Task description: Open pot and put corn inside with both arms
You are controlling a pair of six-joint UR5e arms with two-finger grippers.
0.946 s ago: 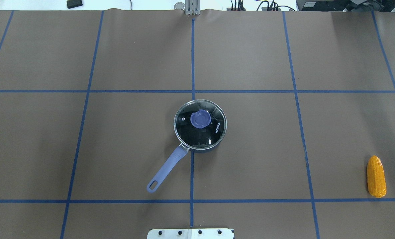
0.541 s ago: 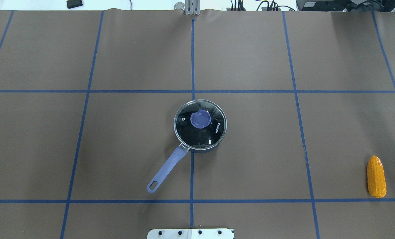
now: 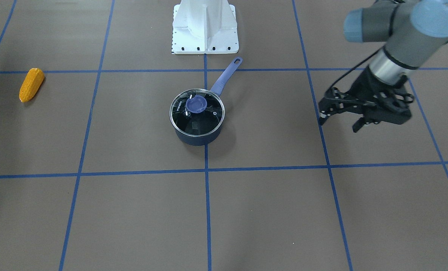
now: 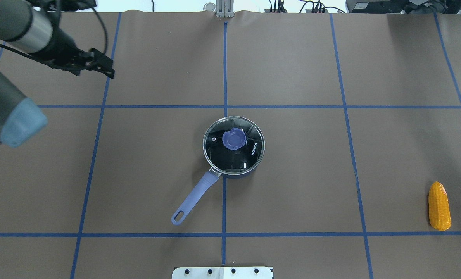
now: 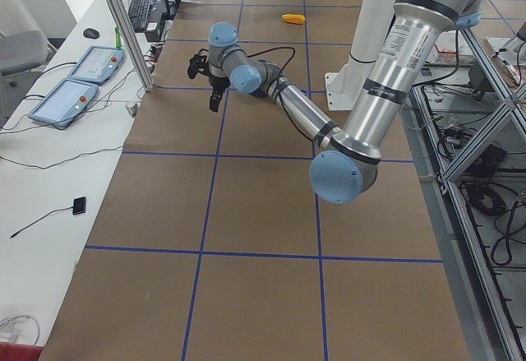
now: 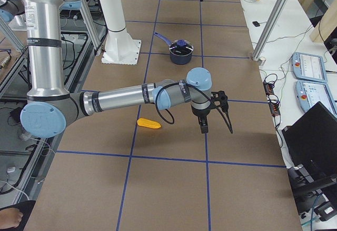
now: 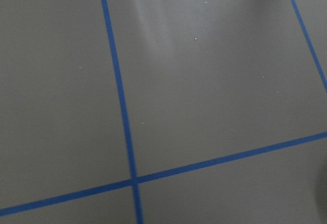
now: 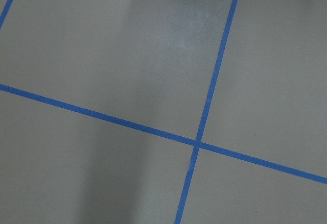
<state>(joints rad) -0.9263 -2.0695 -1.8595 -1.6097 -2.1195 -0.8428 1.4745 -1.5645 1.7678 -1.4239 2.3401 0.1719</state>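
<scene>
A dark blue pot (image 4: 236, 173) with a long blue handle (image 4: 193, 199) stands at the table's middle. Its glass lid (image 4: 230, 157) with a blue knob (image 4: 234, 139) is on it. The pot also shows in the front view (image 3: 197, 138). The orange-yellow corn (image 4: 439, 206) lies far right near the front, and far left in the front view (image 3: 31, 84). My left gripper (image 3: 338, 123) is open and empty, hovering far left of the pot (image 4: 107, 69). My right gripper (image 6: 204, 126) shows only in the right side view, near the corn (image 6: 149, 123); it is open and empty.
The white base pedestal (image 3: 205, 26) stands at the robot's edge of the table. Blue tape lines grid the brown table cover (image 4: 292, 69). A metal post (image 4: 224, 9) stands at the far edge. Both wrist views show only bare cover and tape.
My left arm has swung in from the left edge of the overhead view, its gripper now over the far left square. Pot and corn have not moved.
</scene>
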